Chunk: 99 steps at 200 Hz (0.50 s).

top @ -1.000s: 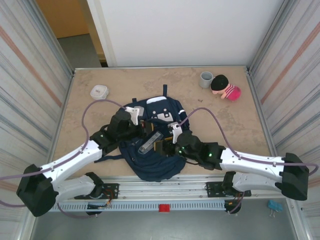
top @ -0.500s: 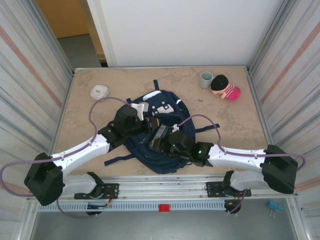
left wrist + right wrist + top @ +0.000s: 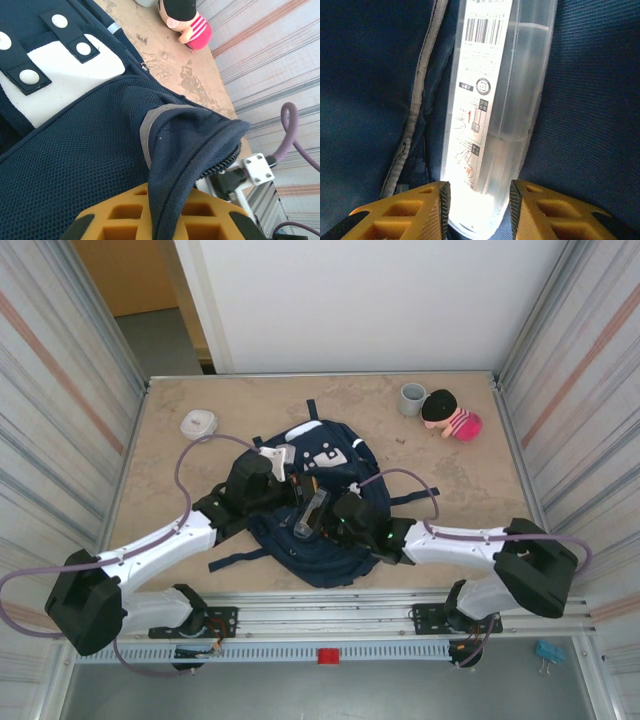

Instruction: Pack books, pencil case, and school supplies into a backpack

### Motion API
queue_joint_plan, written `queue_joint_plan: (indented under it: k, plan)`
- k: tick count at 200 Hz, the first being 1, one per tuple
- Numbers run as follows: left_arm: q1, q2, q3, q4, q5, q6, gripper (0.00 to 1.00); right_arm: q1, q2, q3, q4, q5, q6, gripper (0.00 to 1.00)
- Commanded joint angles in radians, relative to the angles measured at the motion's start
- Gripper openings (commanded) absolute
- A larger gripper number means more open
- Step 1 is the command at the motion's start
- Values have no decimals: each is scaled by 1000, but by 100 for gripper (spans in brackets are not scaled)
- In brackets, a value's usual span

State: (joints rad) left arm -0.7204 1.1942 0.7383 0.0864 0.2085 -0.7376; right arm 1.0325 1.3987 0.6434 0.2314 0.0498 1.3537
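Observation:
The navy backpack [image 3: 300,558] lies mid-table with its white-patched pocket [image 3: 65,65] facing up. My left gripper [image 3: 297,478] is shut on the zipper edge of its mouth [image 3: 200,145], and that fabric fold runs down between the orange fingers [image 3: 115,220]. A translucent pencil case [image 3: 495,100] with a barcode label lies slanted in the open mouth [image 3: 310,512]. My right gripper [image 3: 480,200] sits at its near end with both ribbed pads against the case's sides, shut on it. Dark lining [image 3: 590,100] surrounds the case.
A grey cup [image 3: 412,398] and a pink-and-black doll [image 3: 450,415] stand at the back right. A rounded white box [image 3: 198,423] sits at the back left. Striped walls close both sides. Purple cables loop over both arms.
The left gripper lifted the backpack's mouth edge up and back. The right gripper slid left to the pencil case and its jaws narrowed onto it.

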Motion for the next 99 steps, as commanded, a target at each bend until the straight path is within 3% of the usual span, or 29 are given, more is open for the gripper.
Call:
queue_joint_plan:
  k: [1,47,79,99]
  plan:
    - [0,-54,9,117,-1,-6,6,-16,78,55,124,-25,-8,33]
    - [6,-62,0,81,-26,8,6,-42,152,92,236,-63,-42,32]
    - [16,-63,-7,35,-61,32,7,-40,43,-5,223,-48,-83,49]
    - [18,-58,-11,16,-67,47,7,-31,-54,-54,184,-59,-136,54]
